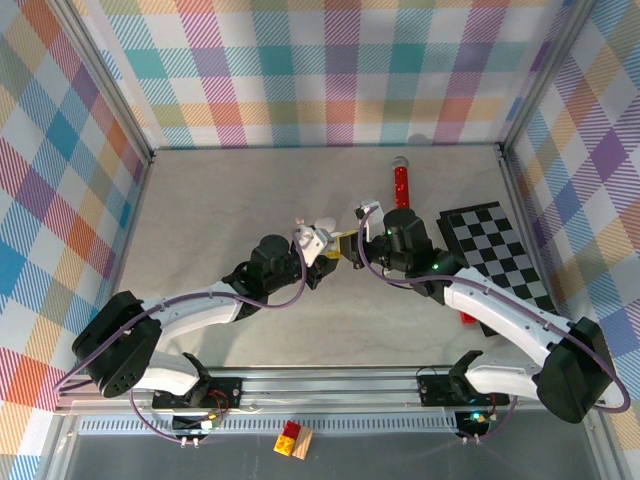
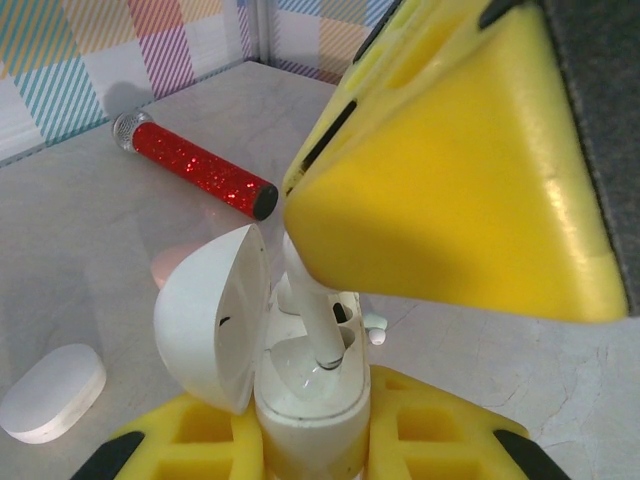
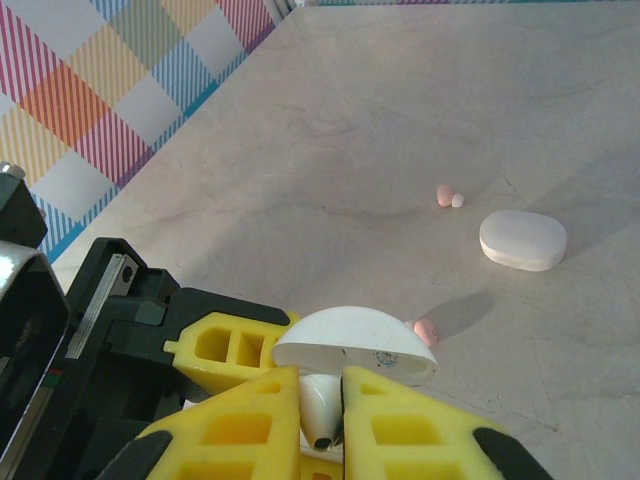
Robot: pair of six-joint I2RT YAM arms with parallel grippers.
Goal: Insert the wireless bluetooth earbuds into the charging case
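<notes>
The white charging case (image 2: 310,410) stands upright with its lid (image 2: 210,320) swung open, and my left gripper (image 2: 310,445) is shut on its lower body. My right gripper (image 3: 325,420) is shut on a white earbud (image 3: 322,405) right above the case. In the left wrist view the earbud's stem (image 2: 316,318) points down, with its tip at the mouth of a socket in the case. Both grippers meet over the table's middle, left gripper (image 1: 318,248) and right gripper (image 1: 350,245). More pale earbuds lie loose on the table: one (image 2: 375,328) behind the case, a pink one (image 3: 425,330), and a small pair (image 3: 448,196).
A red glitter cylinder (image 1: 401,185) with a silver cap lies at the back. A closed white pebble-shaped case (image 3: 523,240) rests on the table. A black-and-white checkered mat (image 1: 497,250) lies at the right. Metal frame posts and plaid walls bound the table.
</notes>
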